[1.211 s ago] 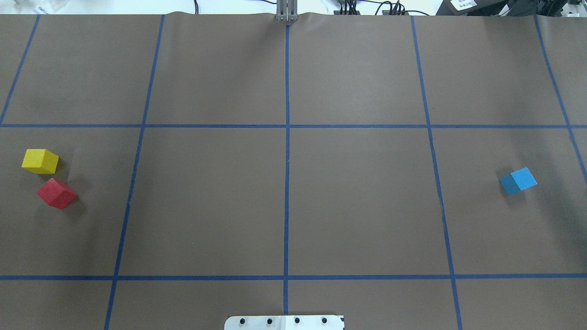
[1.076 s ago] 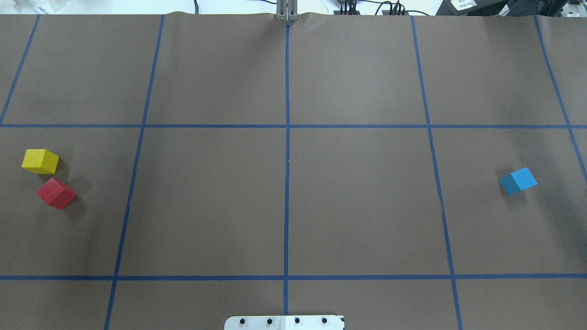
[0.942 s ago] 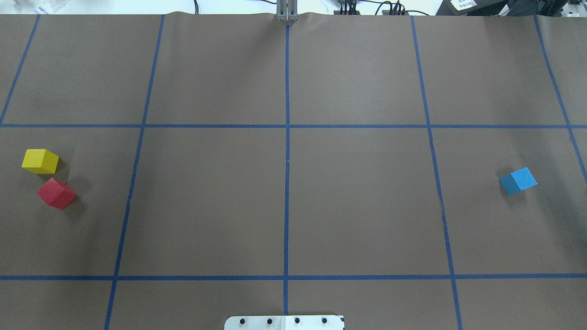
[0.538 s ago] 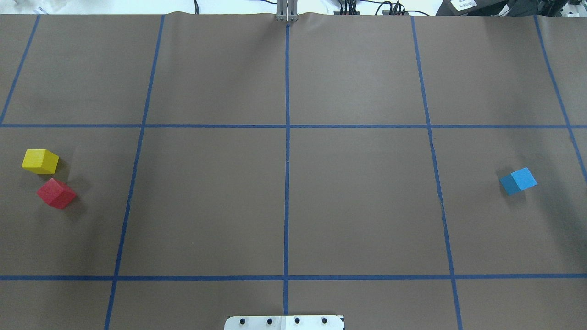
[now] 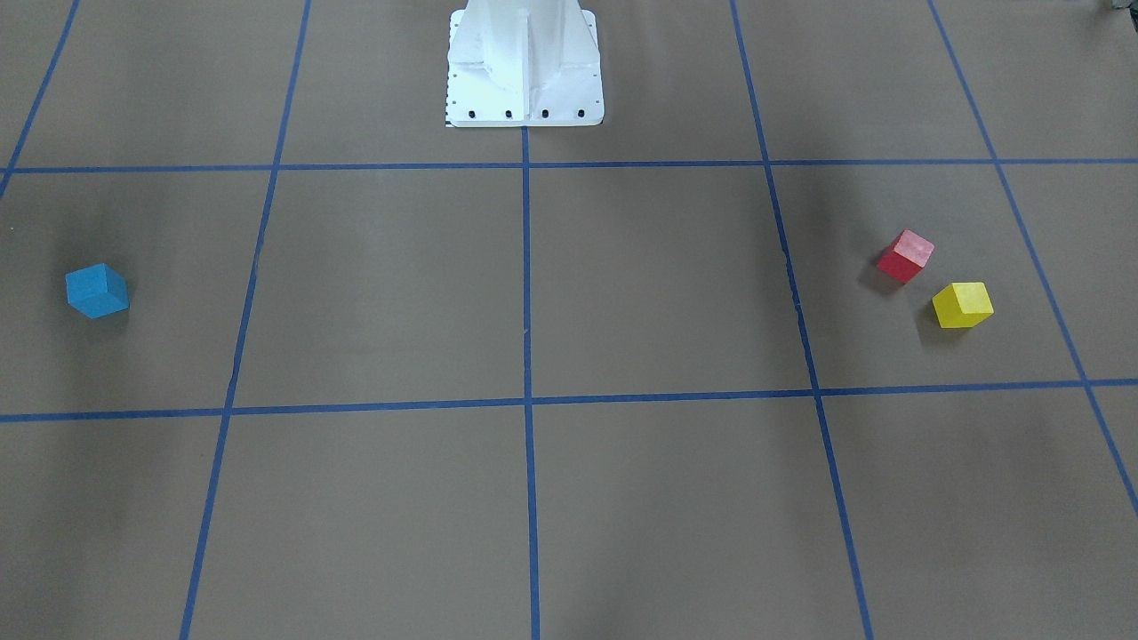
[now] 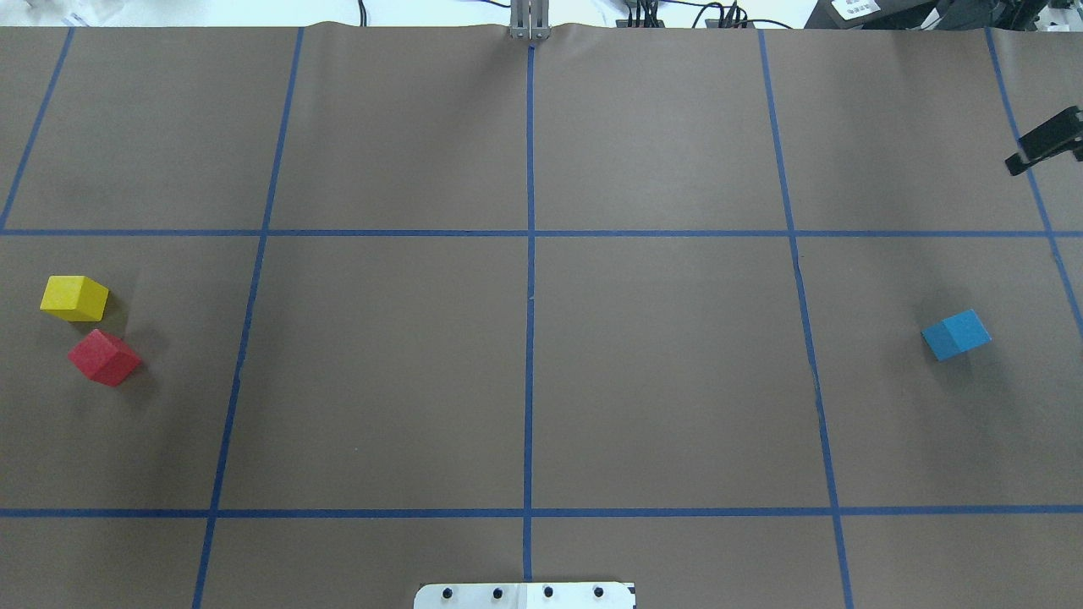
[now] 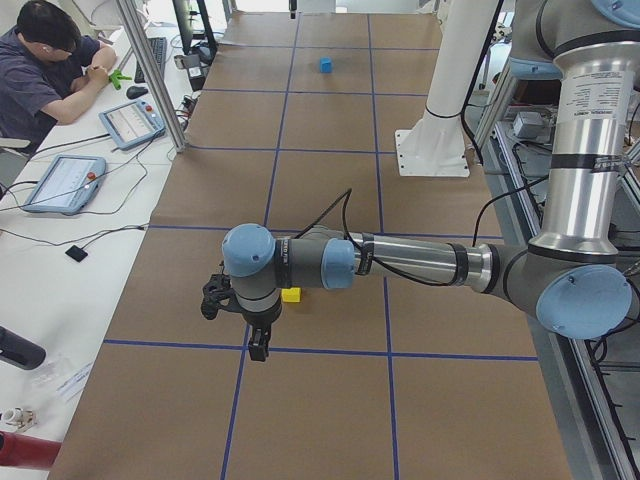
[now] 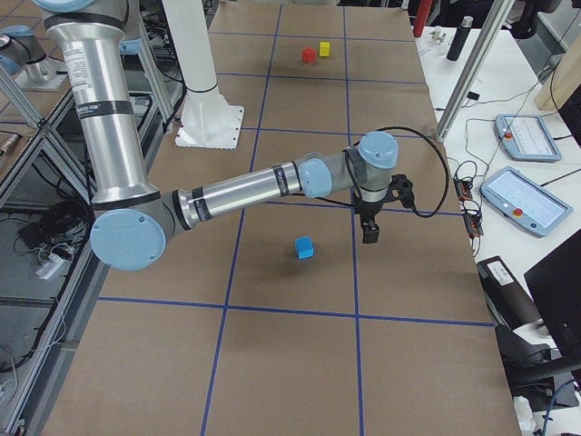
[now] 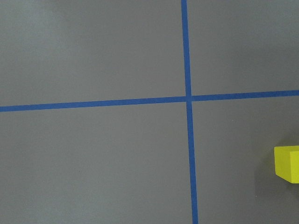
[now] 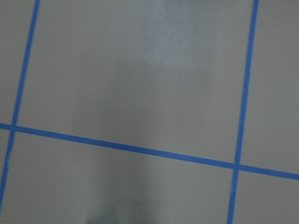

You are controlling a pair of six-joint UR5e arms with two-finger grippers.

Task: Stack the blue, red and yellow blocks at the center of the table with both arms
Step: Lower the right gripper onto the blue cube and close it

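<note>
The yellow block (image 6: 74,298) and the red block (image 6: 104,357) lie close together at the table's far left. The blue block (image 6: 956,334) lies alone at the far right. A black part of my right gripper (image 6: 1045,142) shows at the right edge, beyond the blue block; I cannot tell whether it is open or shut. In the exterior right view it (image 8: 370,232) hangs beside the blue block (image 8: 304,247). My left gripper (image 7: 255,338) hovers near the yellow block (image 7: 291,294); its state is unclear. The left wrist view shows the yellow block (image 9: 287,163) at its right edge.
Brown paper with a blue tape grid (image 6: 530,233) covers the table. The white robot base (image 5: 524,62) stands at the near middle edge. An operator (image 7: 50,60) sits at a side desk with tablets (image 7: 62,183).
A black part of my right gripper has come into the overhead view at the right edge. The three blocks have not moved.
</note>
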